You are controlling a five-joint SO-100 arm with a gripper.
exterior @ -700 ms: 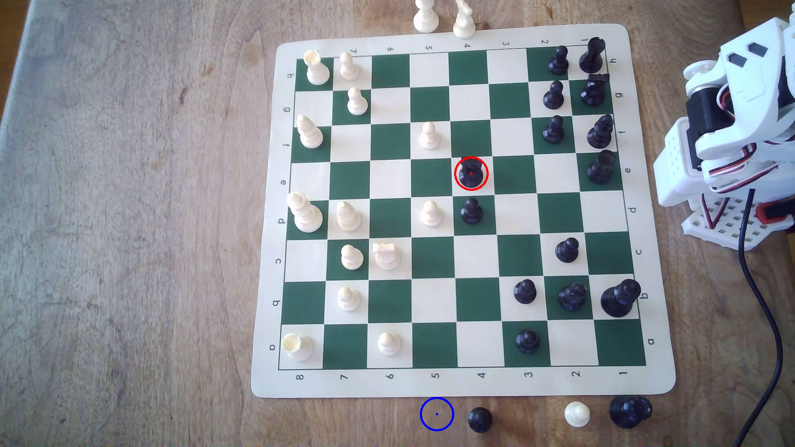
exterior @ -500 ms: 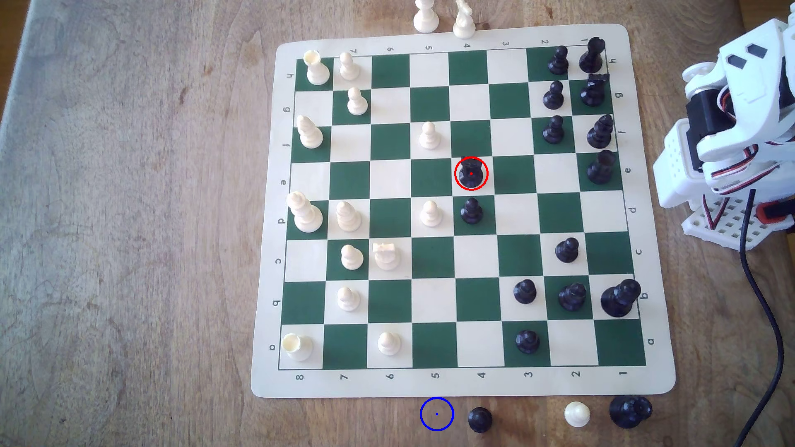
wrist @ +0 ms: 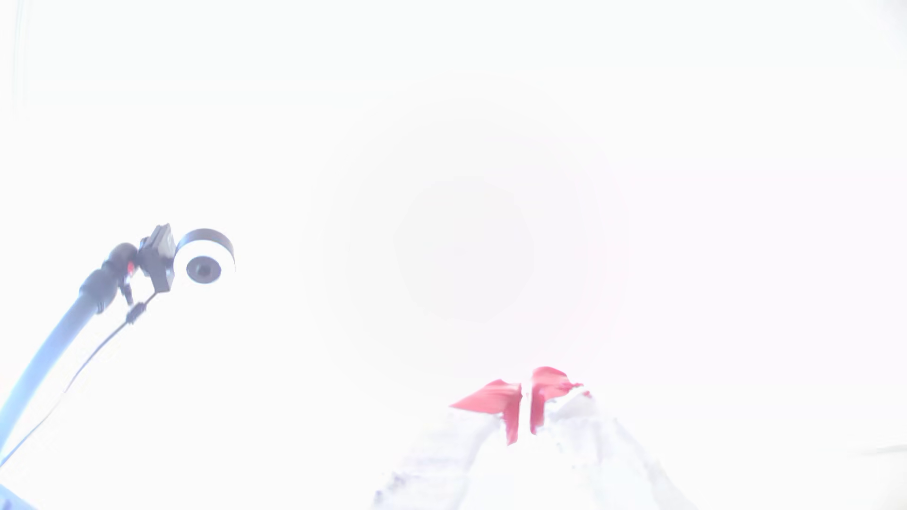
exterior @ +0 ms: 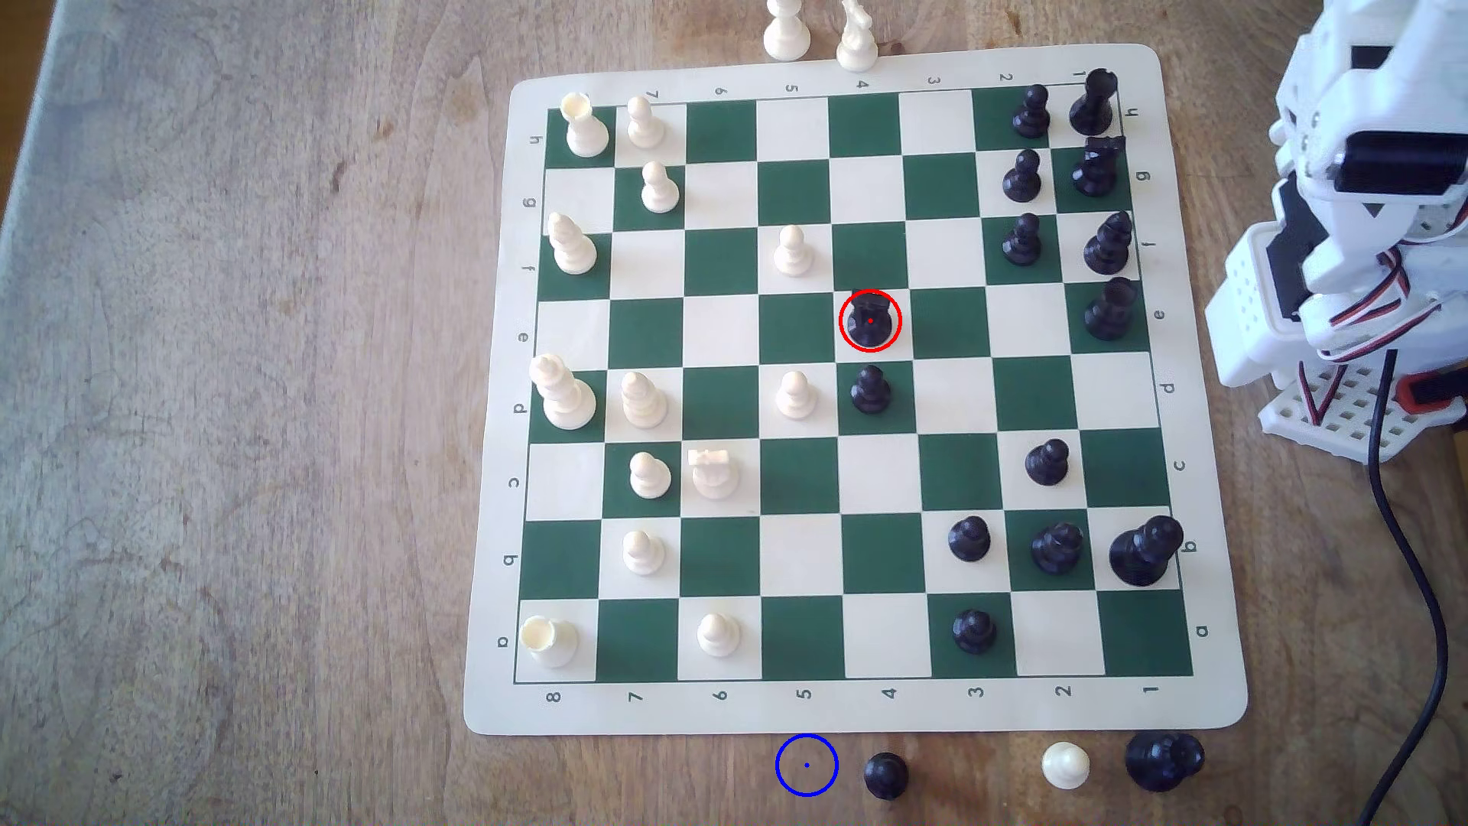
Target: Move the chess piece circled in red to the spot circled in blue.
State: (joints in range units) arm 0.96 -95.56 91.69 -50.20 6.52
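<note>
The gripper (wrist: 525,407) points up into white glare in the wrist view; its red-tipped jaws stand pressed nearly together with only a thin slit between, and they hold nothing. A boom-mounted camera (wrist: 203,262) shows beyond them. In the exterior view the arm (exterior: 1366,222) is folded over its base off the board's right edge, so the whole reach is yet to be made.

The first risk, as I judge it, lies close to the arm: the black back rows (exterior: 1100,175) crowd the exterior view's right side of the board (exterior: 874,715), and a low sweep across them would topple several. The cable (exterior: 1414,572) running along the table beside the base could also snag.

The knight (exterior: 870,320), ringed in red, stands upright on a light square at mid-board. A black pawn (exterior: 871,389) sits on the very next square, and a white pawn (exterior: 792,250) diagonally near; jaws spread toward those two could knock them. The squares to the knight's left and right in the exterior view are free, so closing along that line looks safer.

The blue ring (exterior: 806,765) lies on bare wood just past the board's edge, with a loose black pawn (exterior: 886,775) just beside it; a wide release could bump that. The wood on the ring's other side is open.
</note>
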